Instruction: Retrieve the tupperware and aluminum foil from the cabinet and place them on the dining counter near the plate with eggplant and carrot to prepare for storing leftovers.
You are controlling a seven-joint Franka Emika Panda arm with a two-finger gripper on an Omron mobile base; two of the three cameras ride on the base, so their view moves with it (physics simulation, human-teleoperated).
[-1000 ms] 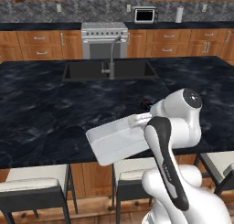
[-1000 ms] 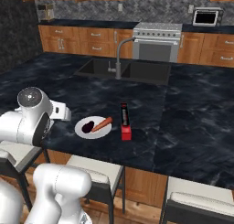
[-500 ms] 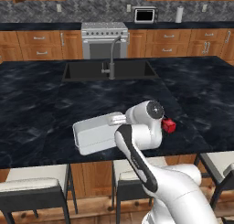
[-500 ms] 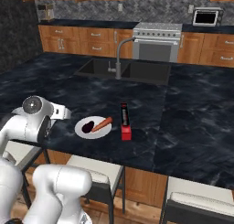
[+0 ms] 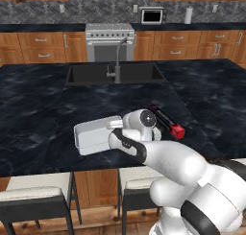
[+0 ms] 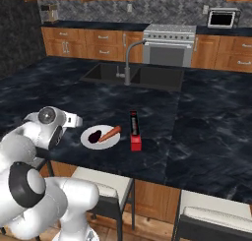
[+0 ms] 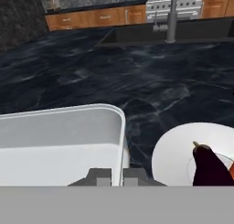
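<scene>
Risk, as we judge it: the tupperware [image 5: 96, 135] hangs just over the dining counter [image 5: 43, 109], pinched only at one rim by the gripper [image 7: 111, 176], whose jaws are closed on that edge. A one-sided hold on a wide tray could let it tilt or slip.

Second risk: the plate with eggplant and carrot [image 7: 176, 157] sits just beside the tray. Setting down carelessly could clip the plate rim or nudge the food.

The aluminum foil [image 6: 134, 131] already lies on the counter just beside the plate, so a wide swing could knock it.

Count, largest first: one dining counter, one sink [image 5: 115, 73], one tupperware, one aluminum foil box, one plate, one eggplant piece [image 6: 95, 135], one carrot [image 6: 110, 132].
</scene>
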